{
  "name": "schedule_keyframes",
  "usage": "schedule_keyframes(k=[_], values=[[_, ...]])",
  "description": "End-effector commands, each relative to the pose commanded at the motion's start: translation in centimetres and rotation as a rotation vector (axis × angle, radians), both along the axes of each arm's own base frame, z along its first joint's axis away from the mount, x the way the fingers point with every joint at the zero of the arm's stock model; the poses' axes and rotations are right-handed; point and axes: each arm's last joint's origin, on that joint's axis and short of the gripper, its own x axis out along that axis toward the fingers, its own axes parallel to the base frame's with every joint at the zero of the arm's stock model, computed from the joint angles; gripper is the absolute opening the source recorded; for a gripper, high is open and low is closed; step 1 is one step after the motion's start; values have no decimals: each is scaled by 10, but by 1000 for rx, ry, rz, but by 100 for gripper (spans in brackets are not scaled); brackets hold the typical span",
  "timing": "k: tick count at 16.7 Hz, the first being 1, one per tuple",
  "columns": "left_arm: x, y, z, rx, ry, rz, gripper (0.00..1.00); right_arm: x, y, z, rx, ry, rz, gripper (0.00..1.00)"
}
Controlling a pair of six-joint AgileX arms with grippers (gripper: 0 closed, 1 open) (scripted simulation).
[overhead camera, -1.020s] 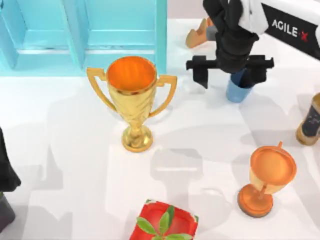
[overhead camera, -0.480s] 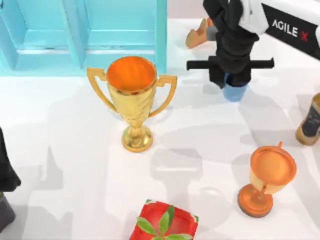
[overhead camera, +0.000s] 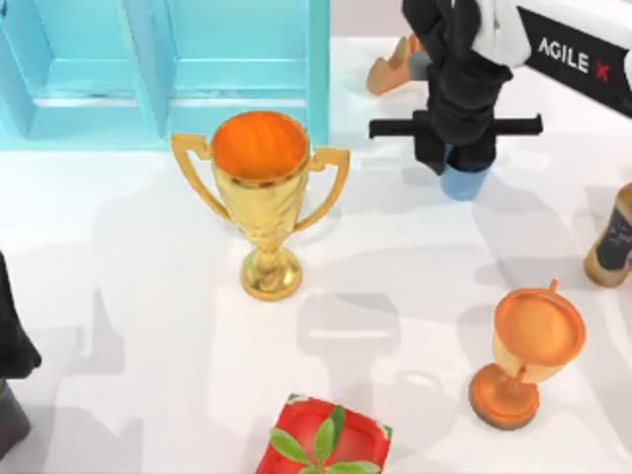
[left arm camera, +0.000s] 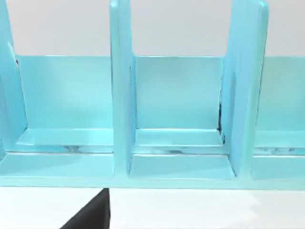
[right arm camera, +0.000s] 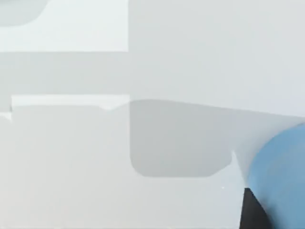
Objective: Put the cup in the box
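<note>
My right gripper (overhead camera: 456, 156) is pinched tight on the cup (overhead camera: 464, 182), hiding most of it. Left arm (overhead camera: 10, 346) sits parked at the table's left edge, fingers cut off, so can't tell.

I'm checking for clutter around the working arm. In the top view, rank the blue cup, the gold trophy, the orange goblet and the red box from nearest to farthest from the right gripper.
1. Blue cup, at the right gripper, far right.
2. Gold trophy, centre-left.
3. Orange goblet, near right.
4. Red box, near edge, centre.
</note>
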Motion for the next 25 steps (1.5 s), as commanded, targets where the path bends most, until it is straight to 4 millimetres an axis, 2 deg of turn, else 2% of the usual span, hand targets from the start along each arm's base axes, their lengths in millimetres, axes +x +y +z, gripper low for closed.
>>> schedule_keyframes(k=[2,4,7,10,12,15,17,20,22,25], values=[[0,0,0,0,0,0,100,0,-2,4,3,-8,9,0],[0,0,0,0,0,0,100,0,-12,20,14,-36,39,0],[0,0,0,0,0,0,100,-4,-50,57,25,-91,93,0],[0,0,0,0,0,0,100,-19,-115,96,12,-117,126,0],[0,0,0,0,0,0,100,-41,-167,118,-3,-106,126,0],[0,0,0,0,0,0,100,-89,-248,138,-15,-46,72,0],[0,0,0,0,0,0,100,-126,-286,143,-5,12,32,0],[0,0,0,0,0,0,100,-164,-310,143,24,83,1,0],[0,0,0,0,0,0,100,-171,-313,143,31,96,-4,0],[0,0,0,0,0,0,100,-169,-313,143,29,97,-2,0]])
